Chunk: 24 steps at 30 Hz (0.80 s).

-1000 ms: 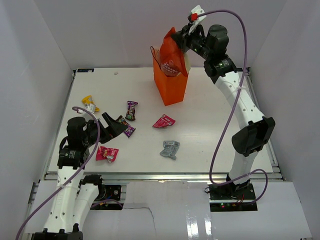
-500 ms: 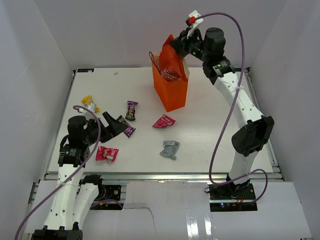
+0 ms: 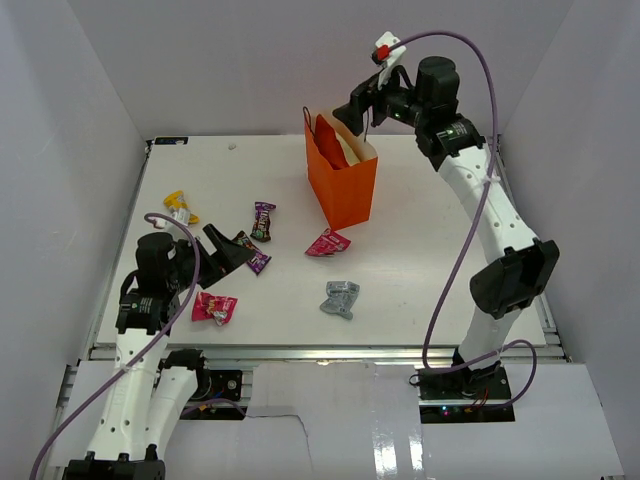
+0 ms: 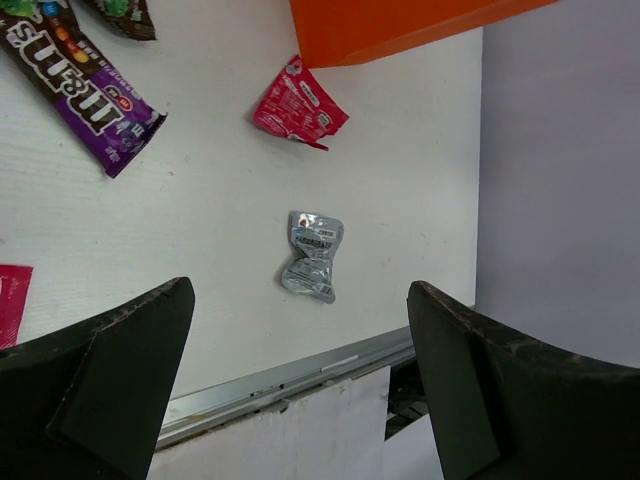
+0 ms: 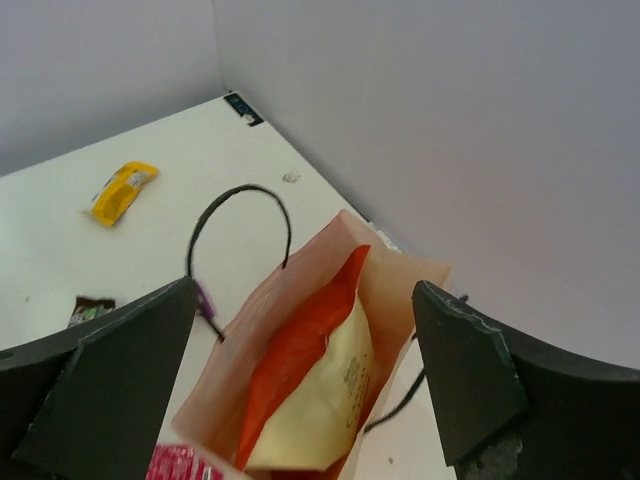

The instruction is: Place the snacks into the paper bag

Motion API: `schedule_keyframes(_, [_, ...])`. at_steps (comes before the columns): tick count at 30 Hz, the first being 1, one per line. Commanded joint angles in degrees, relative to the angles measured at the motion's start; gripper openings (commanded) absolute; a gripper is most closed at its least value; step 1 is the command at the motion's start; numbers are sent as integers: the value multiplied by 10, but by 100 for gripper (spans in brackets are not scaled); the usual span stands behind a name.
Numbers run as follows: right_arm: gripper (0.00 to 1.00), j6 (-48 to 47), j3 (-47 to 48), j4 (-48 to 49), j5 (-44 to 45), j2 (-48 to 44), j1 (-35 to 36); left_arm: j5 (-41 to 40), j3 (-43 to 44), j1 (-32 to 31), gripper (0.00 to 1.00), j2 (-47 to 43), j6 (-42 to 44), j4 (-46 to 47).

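Note:
The orange paper bag (image 3: 343,185) stands upright at the back of the table. A cream-and-orange chip bag (image 5: 325,385) lies inside it, its top edge showing (image 3: 331,146). My right gripper (image 3: 354,109) hangs open just above the bag's mouth (image 5: 302,292), holding nothing. Small snacks lie on the table: a yellow packet (image 3: 180,207), two purple ones (image 3: 263,220) (image 3: 252,256), a pink one (image 3: 328,242), a silver one (image 3: 340,298) and a red-pink one (image 3: 214,307). My left gripper (image 3: 226,251) is open and empty, well above the table beside the second purple packet.
The bag's thin black cord handles (image 5: 240,212) stand up from its rim. White walls close in the table on the left, back and right. The table's metal front edge (image 4: 290,375) runs below the left gripper (image 4: 300,390).
The right gripper opened and let go of the chip bag, which dropped down into the paper bag. The paper bag settled upright. The left arm stayed put.

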Motion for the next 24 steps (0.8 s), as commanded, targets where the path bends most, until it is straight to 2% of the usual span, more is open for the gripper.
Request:
schedule_keyframes(1, [95, -56, 9, -80, -91, -98, -13, -57, 9, 0, 98, 5, -28, -25])
schedule_keyframes(4, [96, -111, -94, -173, -140, -173, -14, -98, 1, -1, 98, 24, -66, -55])
schedule_keyframes(5, [96, -124, -178, -188, -153, -193, -15, -122, -2, -1, 98, 31, -86, -61])
schedule_keyframes(6, [96, -151, -221, -213, -158, -236, -15, -133, -3, -1, 98, 51, -94, -66])
schedule_keyframes(8, [97, -167, -309, -225, -153, -278, -16, -159, 4, -1, 98, 74, -107, -69])
schedule_keyframes(9, [97, -182, -387, -231, -153, -315, -18, -168, 9, -1, 98, 101, -117, -69])
schedule_keyframes(12, [97, -194, -511, -238, -146, -376, -23, -206, 35, -1, 96, 150, -126, -65])
schedule_keyframes(18, [97, -220, -632, -237, -149, -440, -50, -207, 60, -4, 92, 281, -131, 16])
schedule_keyframes(24, [96, -251, -659, -232, -159, -453, -53, -204, 98, -20, 87, 408, -125, 46])
